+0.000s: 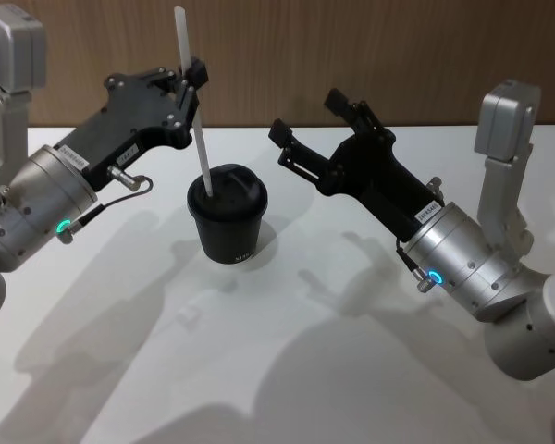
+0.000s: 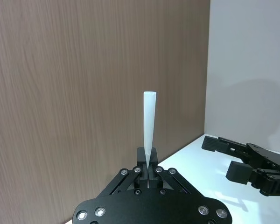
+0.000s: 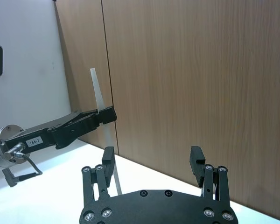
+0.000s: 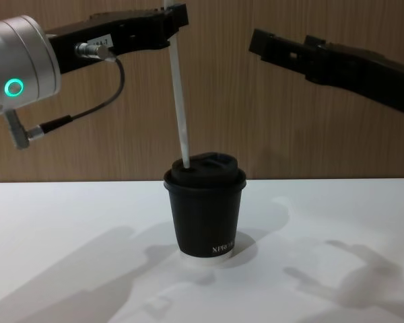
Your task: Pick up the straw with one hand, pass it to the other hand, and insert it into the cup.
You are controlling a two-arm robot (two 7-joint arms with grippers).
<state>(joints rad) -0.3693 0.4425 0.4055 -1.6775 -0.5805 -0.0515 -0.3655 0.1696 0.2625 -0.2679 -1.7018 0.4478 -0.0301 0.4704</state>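
The black cup with its black lid stands on the white table. The white straw stands nearly upright, and its lower end meets the lid on the cup's left side. My left gripper is shut on the straw's upper part, above the cup. The chest view shows the straw running from the left gripper down to the cup. The right gripper hangs open and holds nothing, to the right of the cup and above it. In the right wrist view its fingers stand wide apart.
A bare white table surrounds the cup. A wooden wall stands close behind it. The right gripper shows at the edge of the left wrist view, apart from the straw.
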